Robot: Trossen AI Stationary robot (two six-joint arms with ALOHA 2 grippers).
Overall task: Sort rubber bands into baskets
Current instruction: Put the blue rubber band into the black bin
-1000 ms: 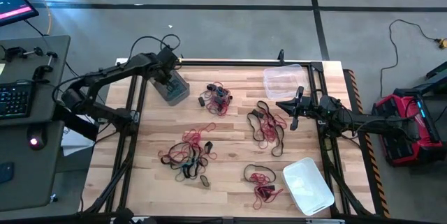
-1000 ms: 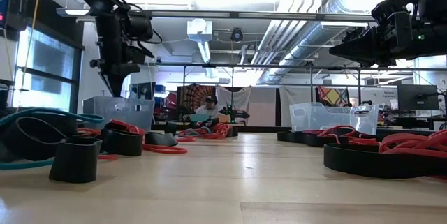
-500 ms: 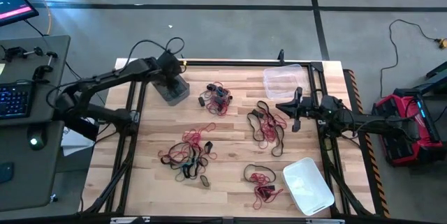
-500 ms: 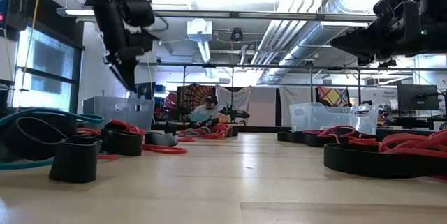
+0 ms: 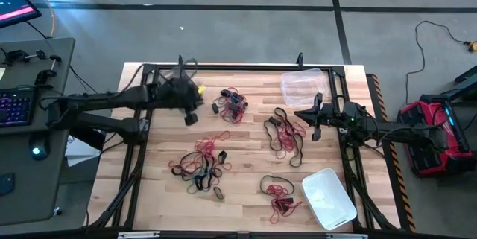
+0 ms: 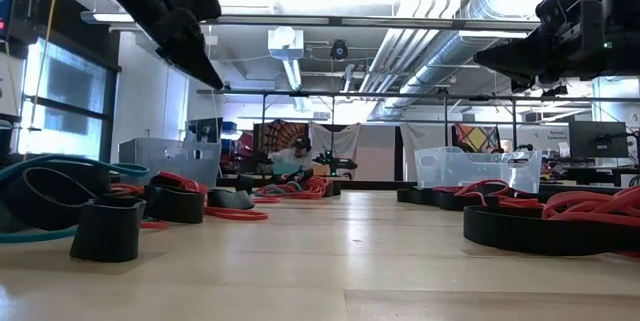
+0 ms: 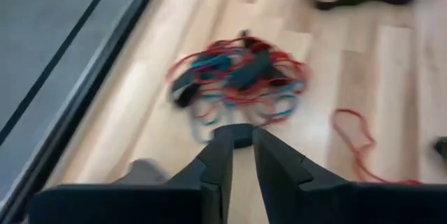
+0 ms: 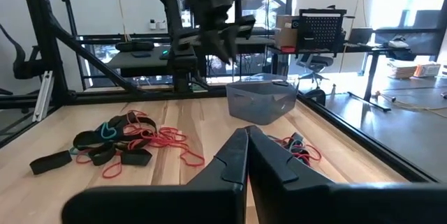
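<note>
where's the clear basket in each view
high view: clear basket at the table's far right corner.
low view: right of centre, far back.
left wrist view: not in it.
right wrist view: not in it.
shared landmark: red and dark band tangle lying near it.

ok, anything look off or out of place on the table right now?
Nothing spilled or damaged. The whitish basket sits skewed to the edge of the table, at its right; the clear basket lies roughly square. The rubber bands are in mixed tangles, all on the wood.
</note>
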